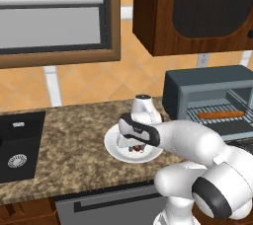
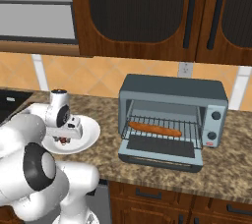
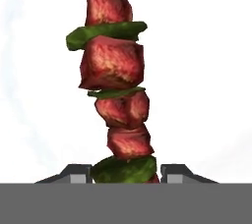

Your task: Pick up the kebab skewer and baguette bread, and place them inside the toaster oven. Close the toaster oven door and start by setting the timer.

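Hand view puts us right over the kebab skewer (image 3: 117, 85), its meat chunks and green pepper slices running straight away from our fingertips (image 3: 78, 173), and its near end sits in the gap between them, with one dark tip on either side, against the white plate (image 3: 206, 70). The tips look drawn in close to that last pepper piece, though we cannot tell whether they already press on it, so we would call the grasp closing rather than secured. In the left base view our gripper (image 1: 136, 146) reaches down onto the plate (image 1: 114, 149), with the kebab skewer (image 1: 137, 150) showing as a small dark red spot beneath the fingers. Well off to the fingers' right in the right base view, the toaster oven (image 2: 172, 120) stands with the toaster oven door (image 2: 161, 152) dropped open, and the baguette bread (image 2: 155, 129) already lies on its wire rack. So we judge the bread half done. Left for us: lift the skewer, carry it onto the rack beside the loaf, shut the door and turn the timer.
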